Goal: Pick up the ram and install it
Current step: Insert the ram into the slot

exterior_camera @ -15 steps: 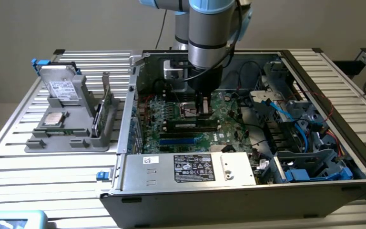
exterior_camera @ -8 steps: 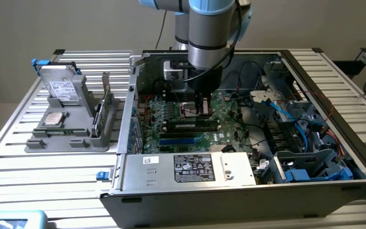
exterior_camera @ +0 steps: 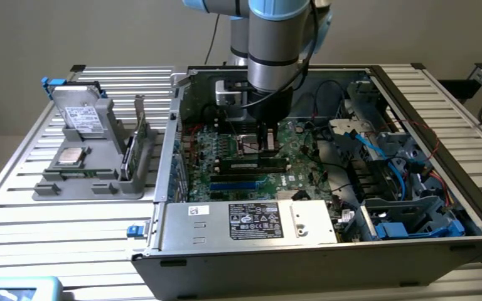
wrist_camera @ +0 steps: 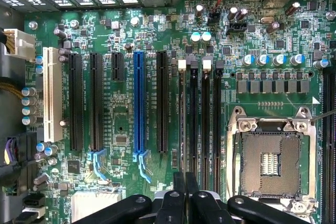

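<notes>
The hand (exterior_camera: 266, 149) is closed, its fingers (wrist_camera: 179, 190) pressed together, low over the black memory slots (wrist_camera: 217, 119) of the motherboard (wrist_camera: 122, 121). The ram (exterior_camera: 250, 165) stands in a slot just beneath (touching or not, I cannot tell).

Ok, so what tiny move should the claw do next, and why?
I'd guess it should open its fingers, staying where it is. The claw is shut and hangs low right over the long black memory slots on the motherboard. Whether the ram is pinched in it, I can't tell.
</notes>
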`<state>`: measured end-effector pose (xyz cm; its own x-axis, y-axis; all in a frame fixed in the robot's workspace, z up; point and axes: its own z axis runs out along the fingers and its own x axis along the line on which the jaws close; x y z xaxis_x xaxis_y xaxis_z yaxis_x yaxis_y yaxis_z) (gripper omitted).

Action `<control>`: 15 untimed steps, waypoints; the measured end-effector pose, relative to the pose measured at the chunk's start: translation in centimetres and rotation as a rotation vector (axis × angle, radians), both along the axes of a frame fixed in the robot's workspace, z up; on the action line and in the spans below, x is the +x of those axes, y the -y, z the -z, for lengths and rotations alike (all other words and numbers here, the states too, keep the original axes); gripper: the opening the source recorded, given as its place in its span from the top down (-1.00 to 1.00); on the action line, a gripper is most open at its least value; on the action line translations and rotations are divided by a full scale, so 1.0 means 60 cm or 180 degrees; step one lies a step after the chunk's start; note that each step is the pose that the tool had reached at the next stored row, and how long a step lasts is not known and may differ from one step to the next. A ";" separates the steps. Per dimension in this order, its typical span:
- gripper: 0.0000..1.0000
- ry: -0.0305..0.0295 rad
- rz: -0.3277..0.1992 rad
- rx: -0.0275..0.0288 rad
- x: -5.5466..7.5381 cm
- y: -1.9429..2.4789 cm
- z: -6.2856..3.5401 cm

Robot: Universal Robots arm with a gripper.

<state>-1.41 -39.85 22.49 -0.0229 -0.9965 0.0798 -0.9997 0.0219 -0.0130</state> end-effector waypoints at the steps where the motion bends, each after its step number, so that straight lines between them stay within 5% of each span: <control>1: 0.76 0.0000 0.0000 0.0000 0.000 0.0000 0.000; 6: 0.47 0.0000 0.0000 0.0000 0.000 0.0000 -0.001; 15: 0.47 -0.0005 0.0000 0.0000 0.004 0.0000 -0.023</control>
